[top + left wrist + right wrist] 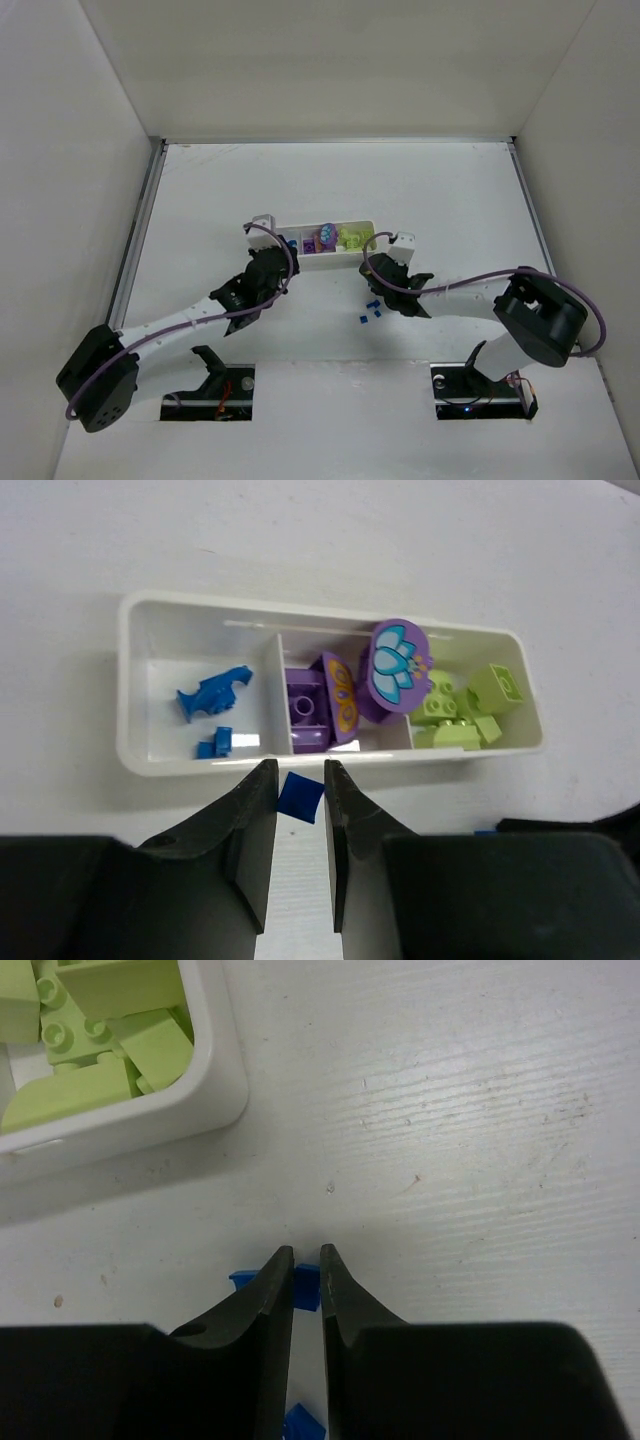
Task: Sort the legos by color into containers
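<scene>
Blue plastic sits in both grips. A small blue tile [299,797] is clamped between the narrowly parted fingers of the left tool [299,770], just outside the near wall of the tray [300,608], level with the divider between its first two compartments. The right tool [306,1252] is closed almost completely on a blue brick [305,1288], down at the surface [480,1110] and near the tray's lime-green end. More loose blue bricks [363,320] lie on the surface close by.

The long white tray has three compartments in a row. One end holds a blue shark-shaped piece [213,693] and a tiny blue block [215,744]. The middle one holds a purple brick [307,712], a purple piece printed with an orange butterfly [340,695], and a round purple disc printed with a pale blue lotus flower [398,665] that leans across the divider. The far end holds a heap of lime-green bricks [465,710].
</scene>
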